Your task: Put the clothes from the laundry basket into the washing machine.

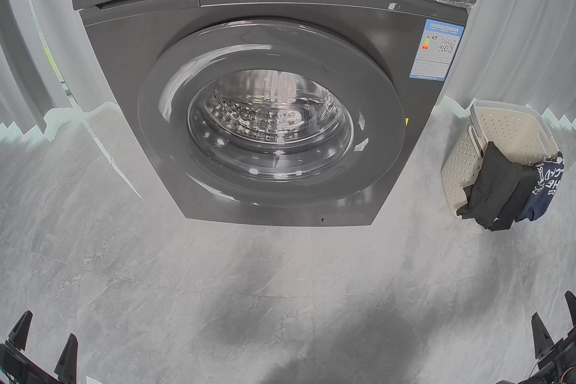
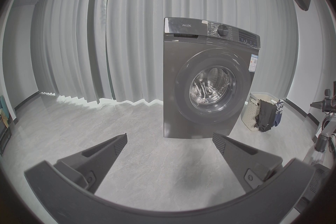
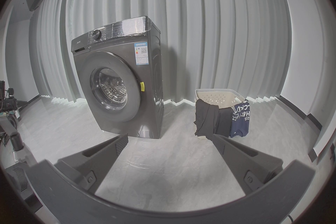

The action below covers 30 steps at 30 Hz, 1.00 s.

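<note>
A grey front-loading washing machine point(image 1: 270, 73) stands ahead with its round glass door point(image 1: 271, 114) closed. To its right on the floor sits a cream perforated laundry basket point(image 1: 510, 130). Over the basket's front rim hang a black garment point(image 1: 495, 190) and a navy printed garment point(image 1: 545, 187). My left gripper point(image 1: 43, 346) is low at the near left, open and empty. Low at the near right, my right gripper point(image 1: 555, 322) is open too, holding nothing. The machine point(image 2: 206, 77) and basket point(image 2: 252, 111) appear in the left wrist view, and the basket point(image 3: 220, 97) with the clothes point(image 3: 210, 118) in the right wrist view.
Pale pleated curtains point(image 3: 210, 25) hang behind the machine and basket. Grey tiled floor point(image 1: 240, 283) lies open between me and the machine. A dark skirting runs along the right wall point(image 3: 297, 112).
</note>
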{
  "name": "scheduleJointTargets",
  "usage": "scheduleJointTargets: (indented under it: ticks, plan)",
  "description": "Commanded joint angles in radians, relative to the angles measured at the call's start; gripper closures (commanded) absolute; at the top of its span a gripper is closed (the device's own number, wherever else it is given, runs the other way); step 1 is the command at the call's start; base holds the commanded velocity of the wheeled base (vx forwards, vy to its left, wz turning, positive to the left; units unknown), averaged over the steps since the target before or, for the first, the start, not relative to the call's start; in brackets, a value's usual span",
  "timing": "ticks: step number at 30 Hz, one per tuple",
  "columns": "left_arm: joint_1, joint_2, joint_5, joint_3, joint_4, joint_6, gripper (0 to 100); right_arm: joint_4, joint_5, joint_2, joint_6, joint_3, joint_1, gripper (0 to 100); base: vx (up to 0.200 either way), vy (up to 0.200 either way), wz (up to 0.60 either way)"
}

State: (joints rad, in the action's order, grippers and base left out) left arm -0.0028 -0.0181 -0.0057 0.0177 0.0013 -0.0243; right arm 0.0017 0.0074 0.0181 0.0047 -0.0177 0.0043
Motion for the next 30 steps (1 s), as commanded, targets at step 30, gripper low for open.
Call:
scheduleJointTargets:
  ticks: [30]
  plan:
    - [0.001, 0.018, 0.0, -0.016, 0.0, 0.0, 0, 0.0, 0.003, -0.018, 0.0, 0.016, 0.0, 0, 0.087, 0.033, 0.0]
